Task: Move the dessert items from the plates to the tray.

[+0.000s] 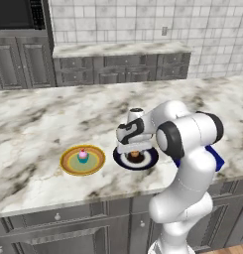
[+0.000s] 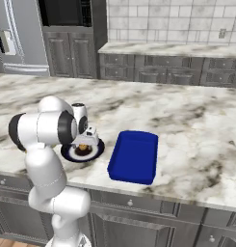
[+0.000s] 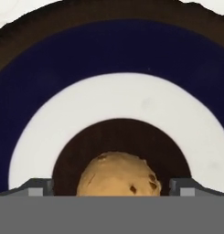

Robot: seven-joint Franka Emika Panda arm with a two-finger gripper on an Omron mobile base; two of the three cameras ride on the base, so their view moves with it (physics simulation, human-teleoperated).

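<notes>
Wide-open gripper (image 3: 111,187) straddles tan-topped brown cupcake (image 3: 118,174) on navy round plate (image 3: 109,50), nothing gripped; blue rectangular tray (image 2: 134,157) holds neither dessert.

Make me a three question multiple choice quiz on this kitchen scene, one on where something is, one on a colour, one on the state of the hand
1. Where is the brown cupcake?
A. on the navy plate
B. on the blue tray
C. on the yellow plate

2. What colour is the frosting on the other cupcake?
A. white
B. pink
C. green

3. What state is the hand in?
A. shut on the brown cupcake
B. shut on nothing
C. open, a finger either side of the brown cupcake

Answers:
1 A: the hand view shows it on the plate's brown centre, inside the white ring.
2 B: the left base view shows pink frosting over a teal wrapper.
3 C: in the hand view the fingertips stand wide apart, clear of the cake.
</notes>
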